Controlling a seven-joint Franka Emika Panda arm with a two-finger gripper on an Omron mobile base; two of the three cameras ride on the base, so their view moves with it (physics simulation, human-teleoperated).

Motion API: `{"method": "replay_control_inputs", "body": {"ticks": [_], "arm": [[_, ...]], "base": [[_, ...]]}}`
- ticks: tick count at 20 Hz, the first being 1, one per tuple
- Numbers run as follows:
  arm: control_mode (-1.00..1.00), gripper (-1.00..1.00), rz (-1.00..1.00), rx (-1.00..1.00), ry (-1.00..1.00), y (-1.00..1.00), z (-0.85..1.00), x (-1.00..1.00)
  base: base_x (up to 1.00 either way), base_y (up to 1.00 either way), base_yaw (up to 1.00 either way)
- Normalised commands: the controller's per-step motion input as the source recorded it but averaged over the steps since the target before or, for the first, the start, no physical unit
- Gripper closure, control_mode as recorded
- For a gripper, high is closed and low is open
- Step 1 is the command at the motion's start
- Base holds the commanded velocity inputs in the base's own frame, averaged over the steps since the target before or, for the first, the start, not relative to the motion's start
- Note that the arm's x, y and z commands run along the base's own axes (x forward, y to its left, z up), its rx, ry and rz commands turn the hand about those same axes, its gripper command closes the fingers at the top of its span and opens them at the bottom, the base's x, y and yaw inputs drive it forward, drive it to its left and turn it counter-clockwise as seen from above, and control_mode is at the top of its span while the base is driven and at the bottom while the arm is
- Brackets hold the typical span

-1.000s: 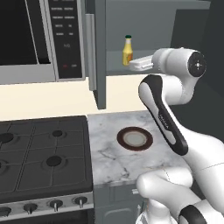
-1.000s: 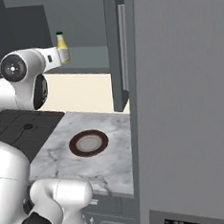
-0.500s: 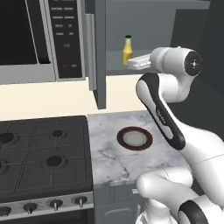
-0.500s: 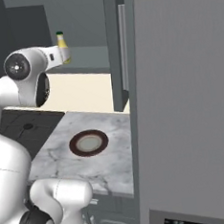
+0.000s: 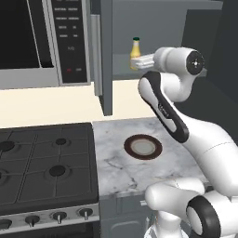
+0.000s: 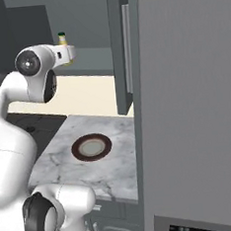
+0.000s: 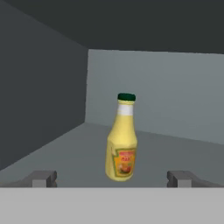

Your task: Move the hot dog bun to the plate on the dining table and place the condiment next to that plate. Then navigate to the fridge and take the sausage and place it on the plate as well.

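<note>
**Condiment bottle on the cabinet shelf, claw spread before it**

One condiment bottle (image 7: 121, 139), yellow and smooth with a dark green cap, stands upright on the grey shelf of the open cabinet (image 5: 121, 65). One round, brown-rimmed plate (image 5: 143, 147) lies on the marble counter (image 5: 116, 162), right of the stove (image 5: 46, 162). The gripper (image 7: 112, 178), spread wide, has edged closer to the bottle than a second ago, holding nothing.

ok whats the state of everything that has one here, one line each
condiment bottle: upright on the cabinet shelf, green cap on, not held
gripper: open, fingers either side of the bottle, short of it
cabinet door: swung open
plate: flat on the marble counter, nothing on it
microwave: door closed
stove: burners bare, no flame seen
</note>
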Motion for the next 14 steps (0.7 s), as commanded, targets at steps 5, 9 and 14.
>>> {"method": "replay_control_inputs", "body": {"ticks": [5,9,14], "arm": [[-1.0,-1.0,0.0,0.16,0.0,0.0,0.0,0.35],[-1.0,-1.0,0.0,0.02,0.0,0.0,0.0,0.17],[-1.0,-1.0,-0.01,0.0,0.03,0.0,0.0,0.26]], "base": [[0.0,0.0,0.0],[0.0,0.0,0.0],[0.0,0.0,0.0]]}}
